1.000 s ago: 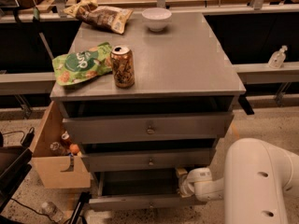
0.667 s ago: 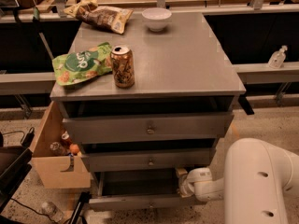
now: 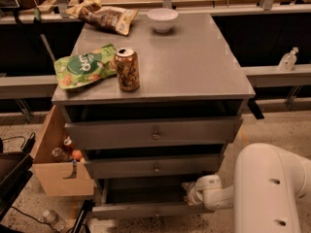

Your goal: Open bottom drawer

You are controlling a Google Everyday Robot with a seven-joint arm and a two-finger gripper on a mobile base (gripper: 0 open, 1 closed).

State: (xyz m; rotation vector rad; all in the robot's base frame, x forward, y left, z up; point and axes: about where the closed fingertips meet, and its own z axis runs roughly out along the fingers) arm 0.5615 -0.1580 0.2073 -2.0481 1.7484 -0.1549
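My gripper [image 3: 190,192] sits low beneath the front right corner of the bench [image 3: 194,57], reaching into the gap above the bottom drawer [image 3: 141,210] near its right end. How wide it stands I cannot tell. That drawer, lowest of three, is pulled partly out. A can [image 3: 127,69] stands near the front left corner, just beside a green bag [image 3: 82,72]
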